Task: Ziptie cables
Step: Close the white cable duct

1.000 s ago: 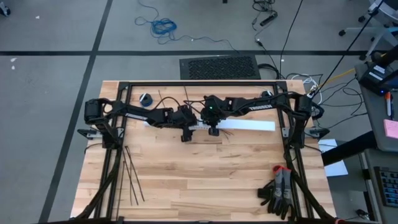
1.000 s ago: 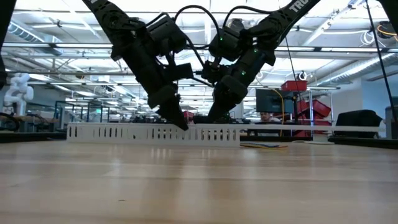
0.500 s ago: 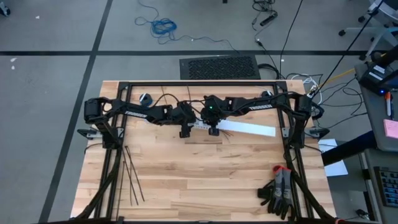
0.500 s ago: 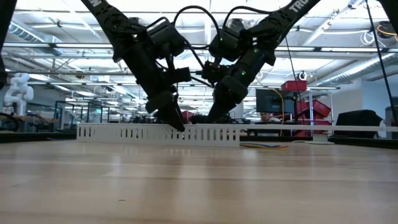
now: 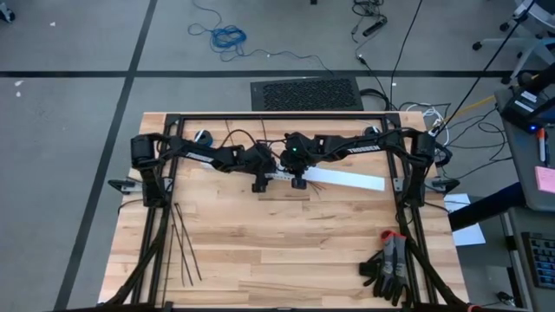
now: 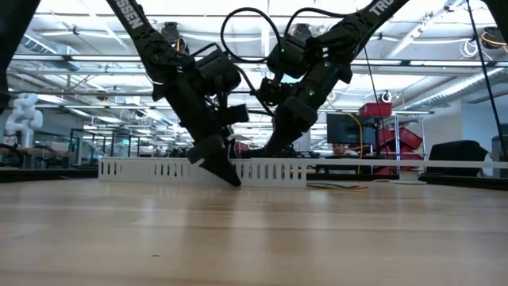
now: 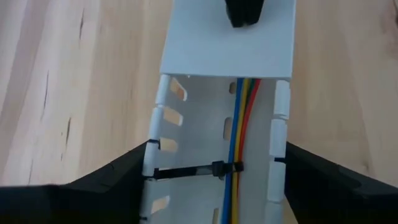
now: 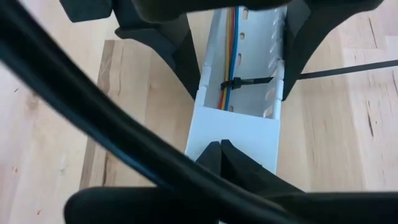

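Inside the duct [image 7: 224,112], only wrist views show ziptie [image 7: 186,171] crossing cables [image 7: 239,130].

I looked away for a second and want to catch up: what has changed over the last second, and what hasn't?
The left gripper slid along the white slotted duct toward the right gripper and dropped to the table; its fingers straddle the duct at the fastened ziptie. The duct's free end pulled in with it. The right gripper stayed shut on the duct's cover; the spare zipties and gloves didn't move.
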Available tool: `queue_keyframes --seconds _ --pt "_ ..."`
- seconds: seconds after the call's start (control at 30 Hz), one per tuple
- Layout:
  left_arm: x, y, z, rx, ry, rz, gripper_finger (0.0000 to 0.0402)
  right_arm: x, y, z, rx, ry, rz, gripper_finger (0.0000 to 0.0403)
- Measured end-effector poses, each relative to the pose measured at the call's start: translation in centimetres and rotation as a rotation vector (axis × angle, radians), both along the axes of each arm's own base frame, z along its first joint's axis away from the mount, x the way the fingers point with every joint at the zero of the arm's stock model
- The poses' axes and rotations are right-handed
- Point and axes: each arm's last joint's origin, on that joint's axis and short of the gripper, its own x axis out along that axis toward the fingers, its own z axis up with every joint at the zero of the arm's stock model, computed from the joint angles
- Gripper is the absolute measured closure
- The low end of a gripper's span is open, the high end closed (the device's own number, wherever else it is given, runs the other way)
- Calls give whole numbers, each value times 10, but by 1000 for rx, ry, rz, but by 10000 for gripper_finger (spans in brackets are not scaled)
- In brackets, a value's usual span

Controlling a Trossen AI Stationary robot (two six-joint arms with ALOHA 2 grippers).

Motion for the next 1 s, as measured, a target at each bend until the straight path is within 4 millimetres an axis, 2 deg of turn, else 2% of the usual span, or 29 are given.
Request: queue_keyframes --seconds 0.2,0.33,0.47,0.63,0.9,1.0 --pt "-2 1 1 -28 7 82 109 -1 0 0 -18 14 38 403" --pt "-1 -3 0 -100 -6 153 141 -2 -3 0 -24 13 49 403" --pt "3 -16 -2 -123 -19 198 170 -2 -4 0 -4 -7 67 403" --pt "6 -26 -2 -95 -31 202 172 0 -3 1 -8 -38 77 403" --pt "7 -27 -2 -97 -44 199 171 9 -3 4 -11 -136 74 403" --pt "7 -27 -1 -99 -52 197 171 6 -2 13 -13 -150 60 403"
